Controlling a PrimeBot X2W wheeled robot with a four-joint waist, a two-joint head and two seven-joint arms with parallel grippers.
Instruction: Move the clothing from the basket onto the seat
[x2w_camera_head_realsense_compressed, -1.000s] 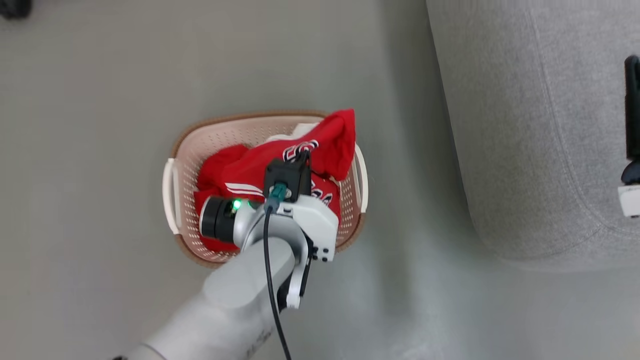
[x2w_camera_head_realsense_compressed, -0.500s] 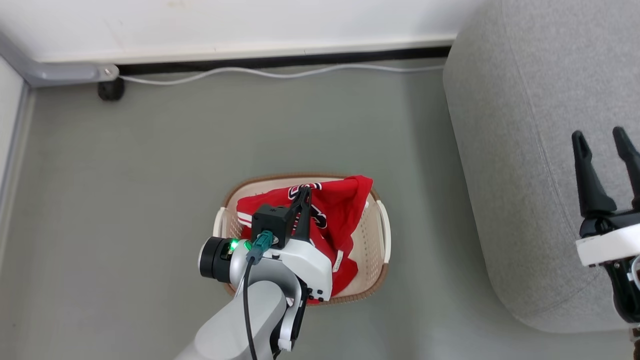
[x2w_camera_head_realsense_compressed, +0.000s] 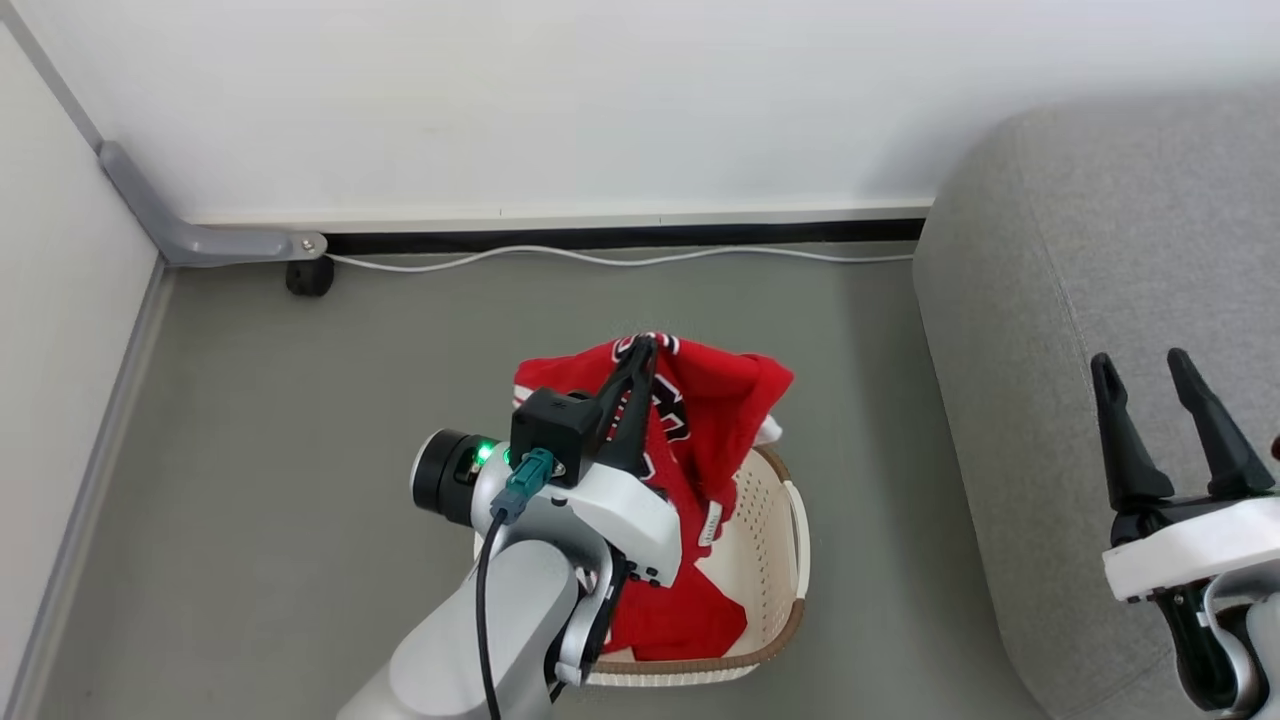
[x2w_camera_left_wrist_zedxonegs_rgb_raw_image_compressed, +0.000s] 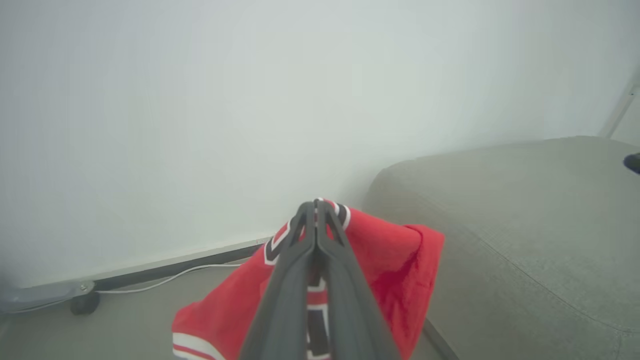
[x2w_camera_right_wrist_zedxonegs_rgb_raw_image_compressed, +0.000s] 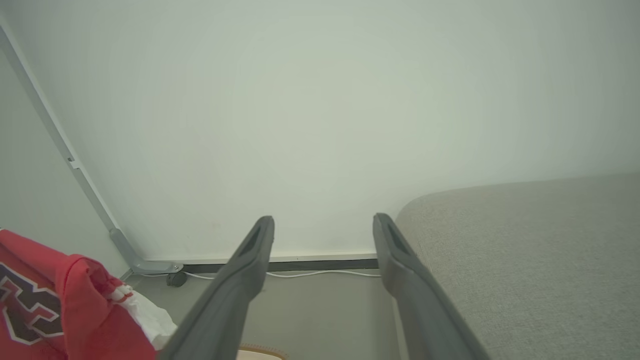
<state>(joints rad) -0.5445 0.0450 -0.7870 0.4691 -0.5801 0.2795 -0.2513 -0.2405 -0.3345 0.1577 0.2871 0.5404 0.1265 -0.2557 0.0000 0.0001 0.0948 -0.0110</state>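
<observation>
My left gripper (x2w_camera_head_realsense_compressed: 645, 347) is shut on the red jersey (x2w_camera_head_realsense_compressed: 715, 400) and holds it up above the cream basket (x2w_camera_head_realsense_compressed: 775, 560); the cloth hangs from the fingertips down into the basket. In the left wrist view the closed fingers (x2w_camera_left_wrist_zedxonegs_rgb_raw_image_compressed: 316, 210) pinch the jersey (x2w_camera_left_wrist_zedxonegs_rgb_raw_image_compressed: 390, 265) near its lettered part. More red cloth (x2w_camera_head_realsense_compressed: 675, 620) lies at the basket's bottom. The grey seat (x2w_camera_head_realsense_compressed: 1050, 300) stands to the right. Over its front edge my right gripper (x2w_camera_head_realsense_compressed: 1140, 365) is open with nothing between its fingers (x2w_camera_right_wrist_zedxonegs_rgb_raw_image_compressed: 250, 250); the jersey (x2w_camera_right_wrist_zedxonegs_rgb_raw_image_compressed: 45, 300) shows at that view's lower left.
A white wall (x2w_camera_head_realsense_compressed: 600, 100) with a dark baseboard runs behind the basket, and a white cable (x2w_camera_head_realsense_compressed: 600, 260) lies along it. A grey bracket with a small black wheel (x2w_camera_head_realsense_compressed: 308, 276) sits at the left corner. Grey floor (x2w_camera_head_realsense_compressed: 300, 400) surrounds the basket.
The head camera has tilted up, bringing the wall into view. My left gripper has risen with the jersey, which now hangs mostly above the basket. The right gripper stays open.
</observation>
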